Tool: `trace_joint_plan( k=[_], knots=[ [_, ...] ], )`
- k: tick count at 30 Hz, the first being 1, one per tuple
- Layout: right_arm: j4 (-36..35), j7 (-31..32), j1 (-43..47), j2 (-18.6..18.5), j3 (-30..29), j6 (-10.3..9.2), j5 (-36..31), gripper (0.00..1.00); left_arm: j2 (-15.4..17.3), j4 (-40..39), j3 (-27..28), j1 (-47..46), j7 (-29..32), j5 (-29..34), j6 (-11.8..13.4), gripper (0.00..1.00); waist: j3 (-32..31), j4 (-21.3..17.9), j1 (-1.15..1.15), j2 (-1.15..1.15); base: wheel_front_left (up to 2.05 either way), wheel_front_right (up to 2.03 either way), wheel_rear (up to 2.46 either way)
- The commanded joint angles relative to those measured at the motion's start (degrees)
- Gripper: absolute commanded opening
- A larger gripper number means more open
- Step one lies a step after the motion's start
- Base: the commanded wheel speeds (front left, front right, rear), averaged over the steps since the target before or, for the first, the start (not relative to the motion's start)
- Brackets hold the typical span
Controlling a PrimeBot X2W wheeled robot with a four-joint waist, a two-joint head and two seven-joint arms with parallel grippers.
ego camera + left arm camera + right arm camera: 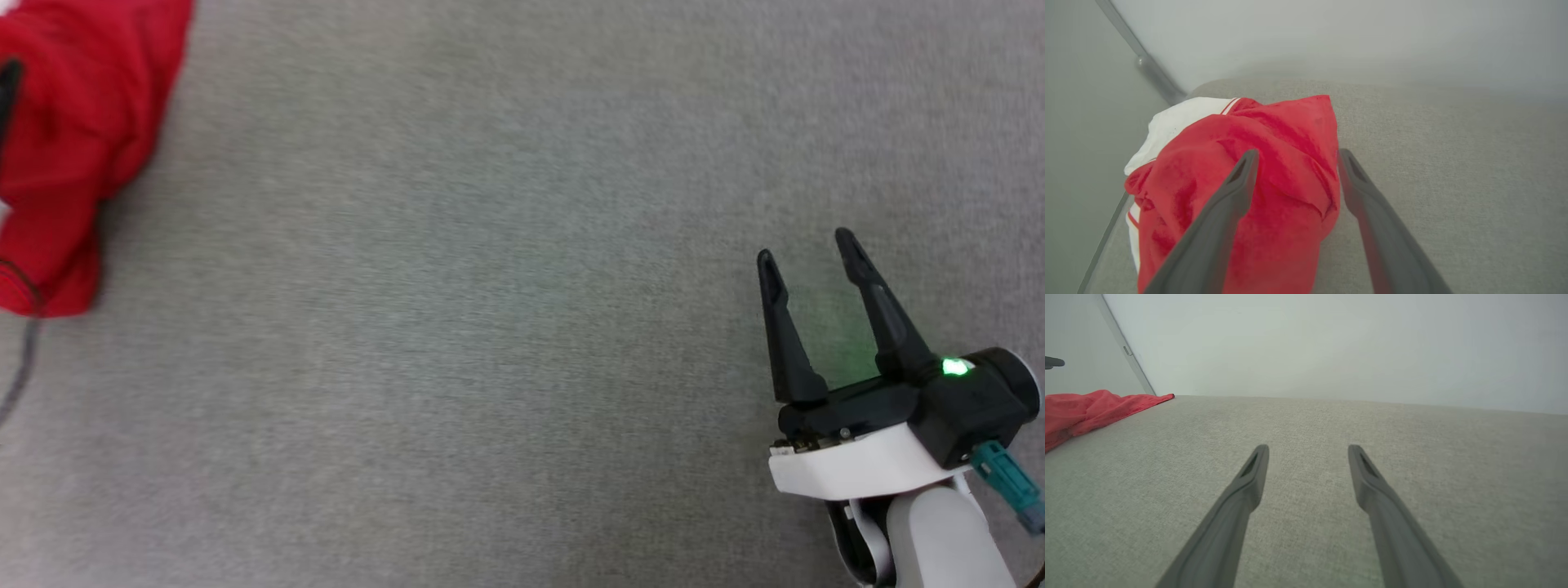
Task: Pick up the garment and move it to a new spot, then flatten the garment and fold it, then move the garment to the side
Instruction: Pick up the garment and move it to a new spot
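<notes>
Here, the garment (73, 139) lies bunched at the far left of the grey surface (490, 327) in the head view, cut off by the frame's top and left edges. Red cloth mostly; from the left wrist view a white sleeve (1180, 118) with red-and-white trim shows at its far side. Heaped and creased, not flat. Lettering not visible.

Left gripper (1298, 155): jaws spread wide, nothing clamped. One finger (1224, 212) lies across the red heap; the other sits just off the garment's edge, over bare surface. Whether either finger touches the cloth, cannot tell.

Right gripper (806, 247): lower right of the head view, well apart from the garment. Fingers wide and pointing up the frame, empty, with bare surface between them. A green light (953, 367) glows on its body and casts a green tint on the surface beside it.

From the right wrist view the garment (1081, 410) is a low red strip at the left edge, far from that gripper's tips. Pale wall (1331, 343) stands behind the surface. A grey bar (1151, 73) runs slantwise down the wall near the garment's corner.
</notes>
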Motion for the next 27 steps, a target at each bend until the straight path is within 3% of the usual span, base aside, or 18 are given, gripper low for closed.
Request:
trace_joint_plan(
  k=[1, 8, 14, 20, 21, 22, 27],
  knots=[
    [-0.81, -0.12, -1.21, 0.01, 0.06, -0.02, 0.20, 1.00, 3.39, 2.10, -1.08, -3.61, 5.70, -3.15, -0.06, 1.00, 5.73, -4.76, -0.02, 0.00, 0.00, 0.00, 0.00],
    [-1.97, -0.12, -1.79, 0.03, 1.09, -0.02, 1.09, 1.00, 10.30, 8.53, -4.08, -11.41, 23.35, -12.55, -0.06, 1.00, 9.71, -7.71, -0.02, 0.00, 0.00, 0.00, 0.00],
    [-2.52, -0.10, -1.94, -0.01, 1.33, -0.02, 1.81, 1.00, 12.05, 12.66, -5.98, -15.06, 31.22, -14.71, -0.07, 1.00, 12.31, -9.33, -0.02, 0.00, 0.00, 0.00, 0.00],
    [-2.36, -0.05, -1.93, -0.04, 1.29, -0.03, 2.44, 1.00, 10.86, 15.70, -8.36, -14.62, 33.96, -14.97, -0.07, 1.00, 12.88, -10.02, -0.02, 0.00, 0.00, 0.00, 0.00],
    [-2.29, -0.05, -1.95, -0.05, 1.26, -0.03, 2.53, 1.00, 10.70, 16.05, -8.86, -14.41, 34.47, -15.07, -0.07, 0.39, 12.85, -10.12, -0.02, 0.00, 0.00, 0.00, 0.00],
    [-2.27, -0.05, -1.95, -0.06, 1.15, -0.03, 2.70, 1.00, 10.64, 16.04, -9.25, -14.22, 34.60, -15.04, -0.07, 0.00, 12.78, -10.19, -0.02, 0.00, 0.00, 0.00, 0.00],
    [-1.85, -0.06, -1.85, -0.05, 1.09, -0.03, 2.92, 1.00, 10.59, 15.46, -10.26, -13.23, 31.20, -15.45, -0.08, 0.00, 11.46, -10.22, -0.02, 0.00, 0.00, 0.00, 0.00]
  ],
)
